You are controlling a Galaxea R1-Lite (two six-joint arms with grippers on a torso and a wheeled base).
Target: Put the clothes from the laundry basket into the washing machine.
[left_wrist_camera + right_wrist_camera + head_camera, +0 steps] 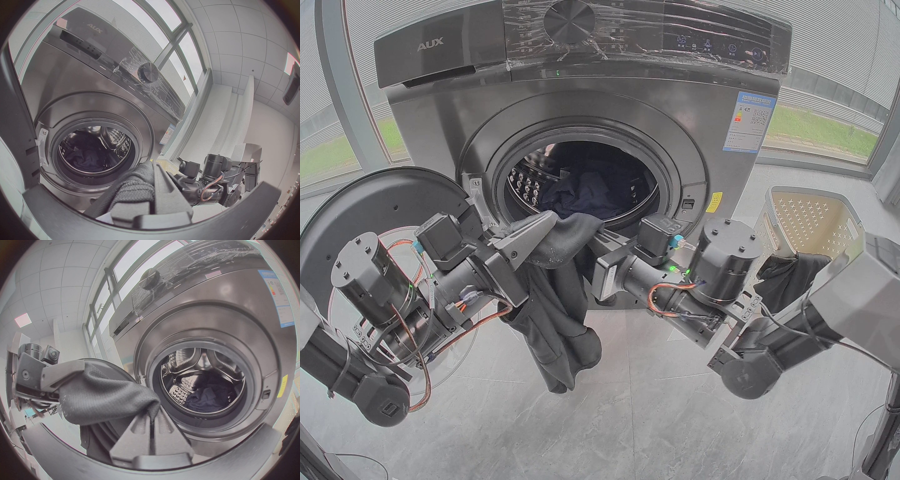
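Observation:
A dark grey garment [559, 300] hangs in front of the washing machine [712, 106], stretched between both grippers just below the open drum [584, 181]. My left gripper [544, 226] is shut on its left end; grey cloth bunches against the left gripper [149, 184] in the left wrist view. My right gripper [598, 239] is shut on the right end, and the right gripper [152, 422] pinches a fold of the garment [106, 399]. Dark blue clothes [207, 397] lie inside the drum. The laundry basket [819, 215] stands at the right with a dark cloth [790, 275] draped over its rim.
The round washer door [375, 206] is swung open to the left, behind my left arm. Grey tiled floor [650, 406] lies open in front of the machine. Windows run behind the washer.

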